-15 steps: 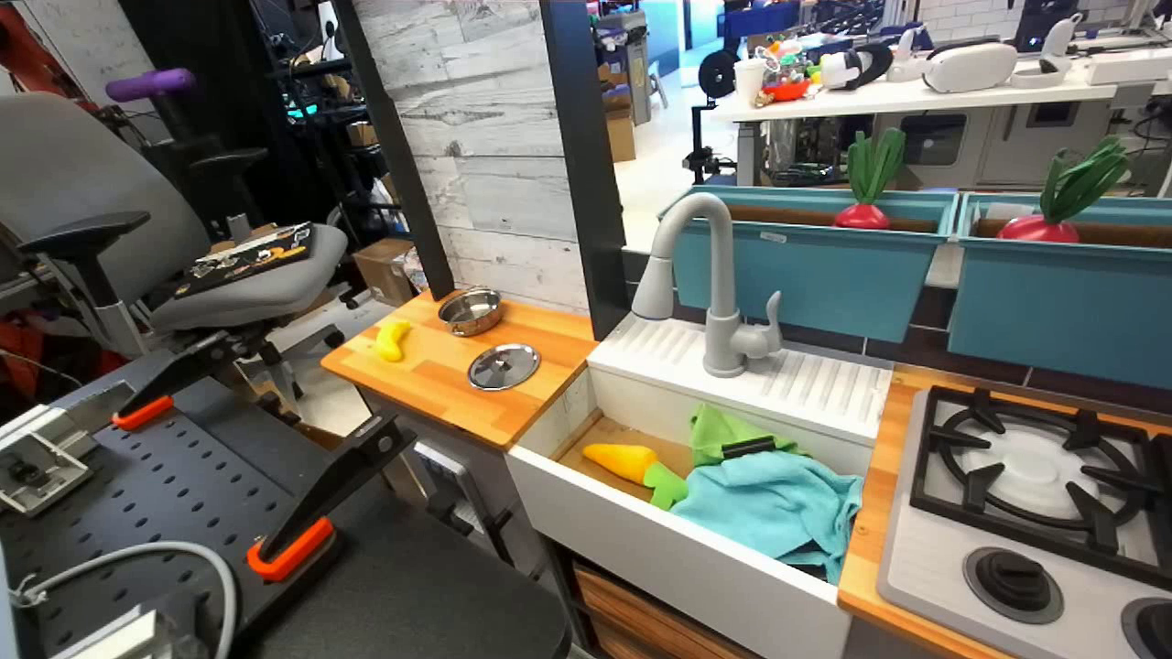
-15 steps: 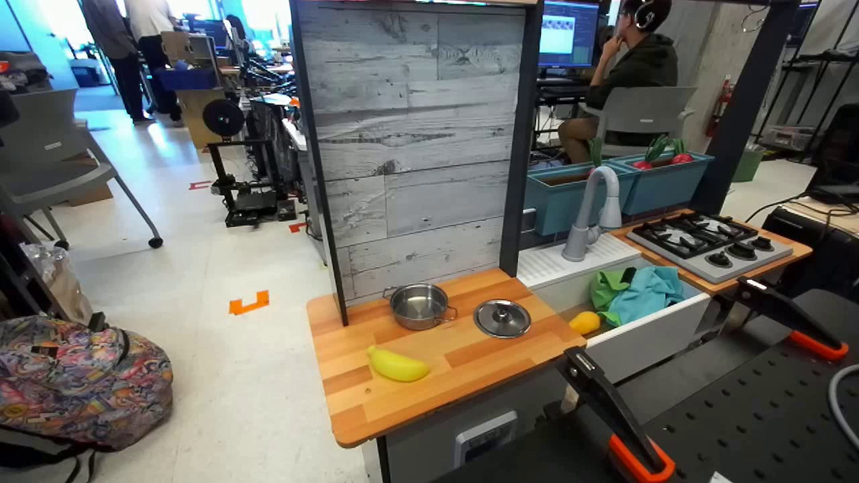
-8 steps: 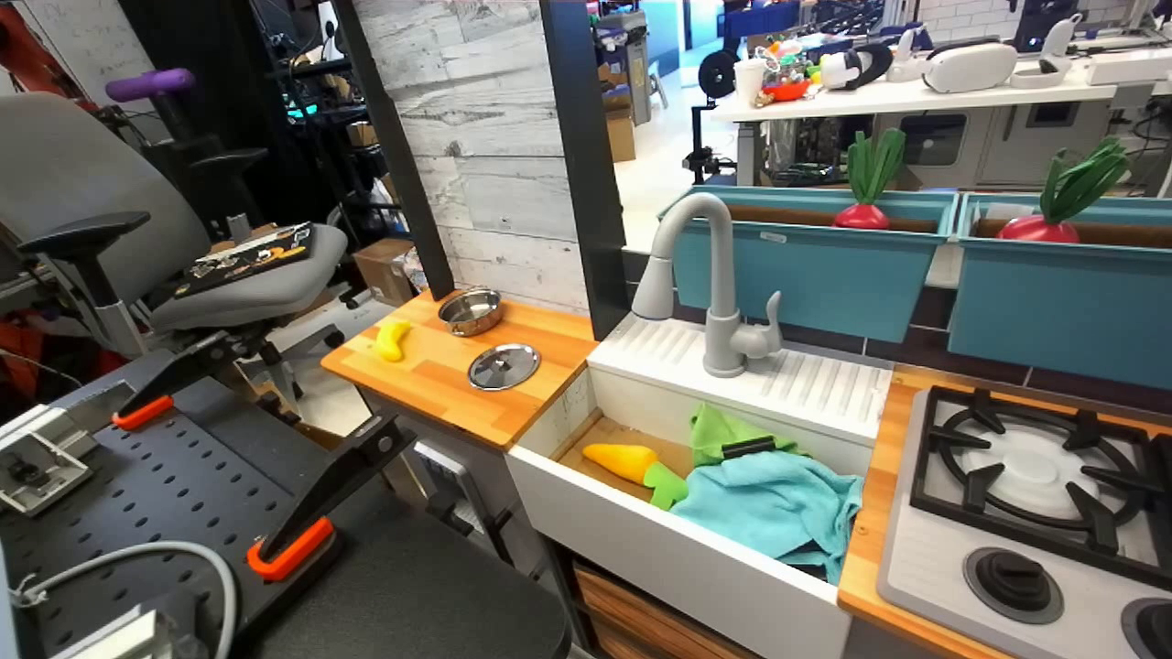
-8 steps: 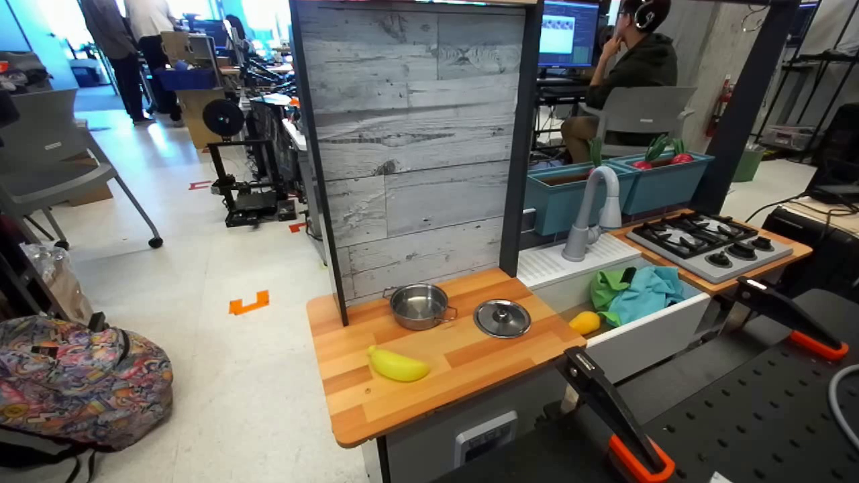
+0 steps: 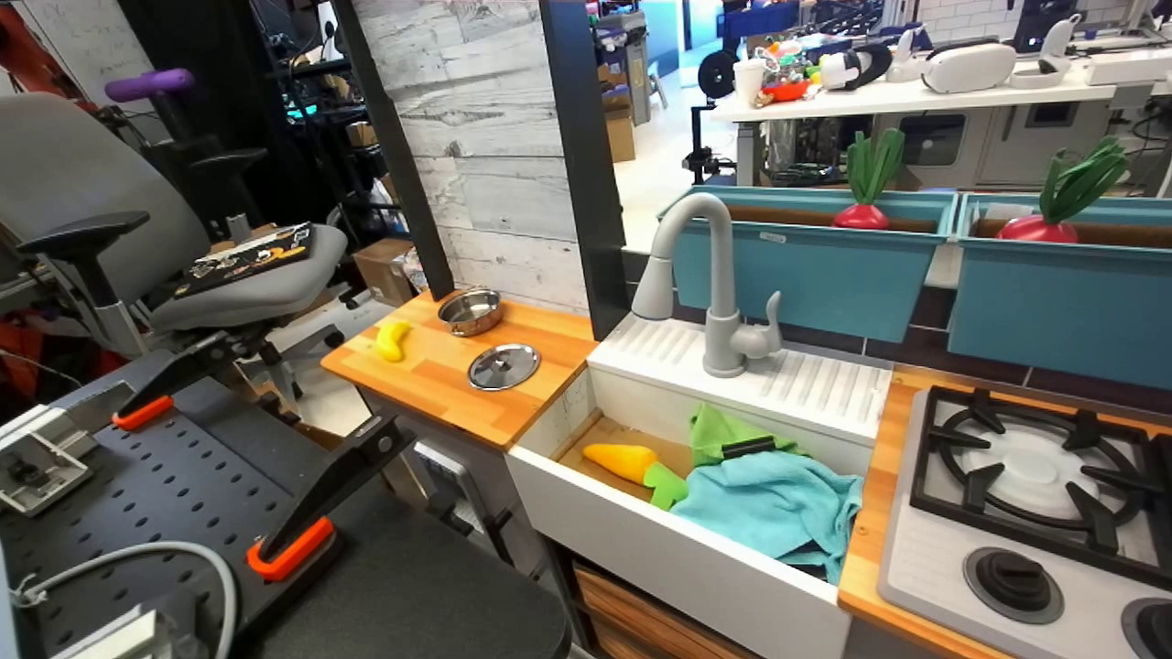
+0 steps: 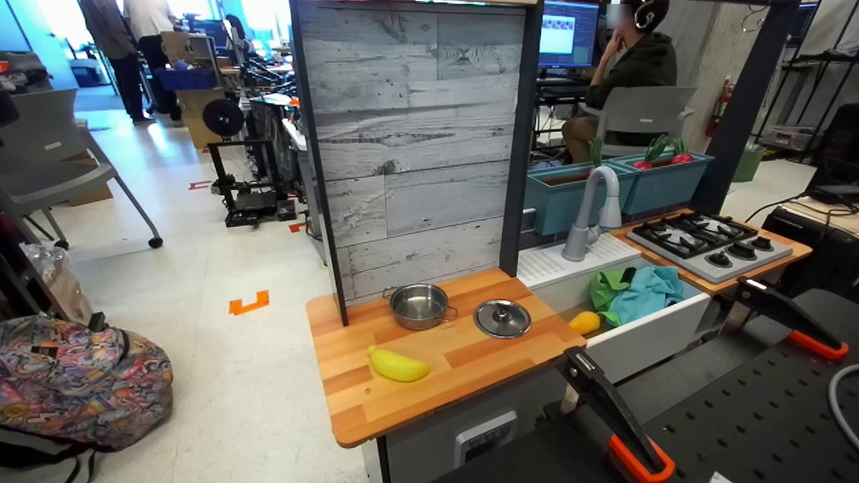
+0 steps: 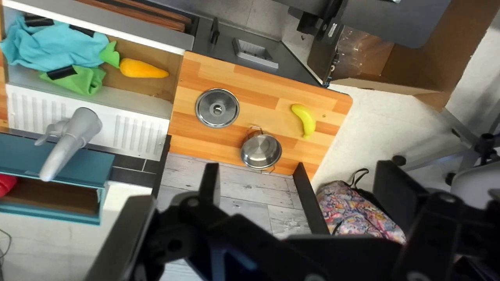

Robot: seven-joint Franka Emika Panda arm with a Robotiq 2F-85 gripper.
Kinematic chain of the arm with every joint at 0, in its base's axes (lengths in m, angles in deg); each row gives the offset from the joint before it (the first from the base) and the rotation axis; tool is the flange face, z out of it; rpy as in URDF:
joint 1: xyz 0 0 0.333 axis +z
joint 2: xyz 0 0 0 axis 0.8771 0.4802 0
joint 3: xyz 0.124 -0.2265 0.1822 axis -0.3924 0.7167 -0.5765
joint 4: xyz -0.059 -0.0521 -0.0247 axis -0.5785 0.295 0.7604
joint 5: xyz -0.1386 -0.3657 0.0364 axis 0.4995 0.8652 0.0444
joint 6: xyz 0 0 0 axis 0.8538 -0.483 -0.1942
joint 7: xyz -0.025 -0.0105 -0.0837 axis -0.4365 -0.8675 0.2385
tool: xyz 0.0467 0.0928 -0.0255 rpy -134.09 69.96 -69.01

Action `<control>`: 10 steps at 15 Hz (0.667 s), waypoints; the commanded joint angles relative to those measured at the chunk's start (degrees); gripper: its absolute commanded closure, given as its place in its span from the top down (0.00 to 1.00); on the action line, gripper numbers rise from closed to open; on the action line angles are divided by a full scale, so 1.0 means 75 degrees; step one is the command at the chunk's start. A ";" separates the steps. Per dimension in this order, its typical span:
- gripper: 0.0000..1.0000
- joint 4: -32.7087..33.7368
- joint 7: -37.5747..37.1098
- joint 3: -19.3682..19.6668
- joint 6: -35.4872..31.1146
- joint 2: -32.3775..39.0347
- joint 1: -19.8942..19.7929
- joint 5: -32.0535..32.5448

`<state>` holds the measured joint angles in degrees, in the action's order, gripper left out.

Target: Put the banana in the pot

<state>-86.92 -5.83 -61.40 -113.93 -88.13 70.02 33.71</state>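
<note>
The yellow banana [image 5: 392,340] [image 6: 398,365] [image 7: 304,120] lies on the wooden counter [image 6: 463,365]. The silver pot [image 5: 471,313] [image 6: 420,307] [image 7: 261,151] stands upright beside it, close to the grey plank wall. The pot is uncovered and its visible inside holds nothing. Its round metal lid [image 5: 504,367] [image 6: 502,318] [image 7: 217,108] lies flat on the counter, apart from the pot. My gripper [image 7: 299,168] shows only in the wrist view. Its fingers are wide apart with nothing between them, above and away from the counter. The arm is out of view in both exterior views.
The plank wall [image 6: 416,161] with dark posts rises behind the pot. A white sink [image 5: 682,572] beside the counter holds a toy carrot [image 5: 623,460] and cloths [image 5: 769,503]. A grey faucet [image 5: 723,275] stands behind it. A stove [image 5: 1035,467] and black clamps [image 6: 611,409] are farther along.
</note>
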 commanded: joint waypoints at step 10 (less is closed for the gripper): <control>1.00 0.2649 0.2128 -0.1070 -0.2411 0.6085 0.0448 -0.2871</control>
<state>-75.44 6.69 -64.89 -129.86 -53.54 76.49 16.31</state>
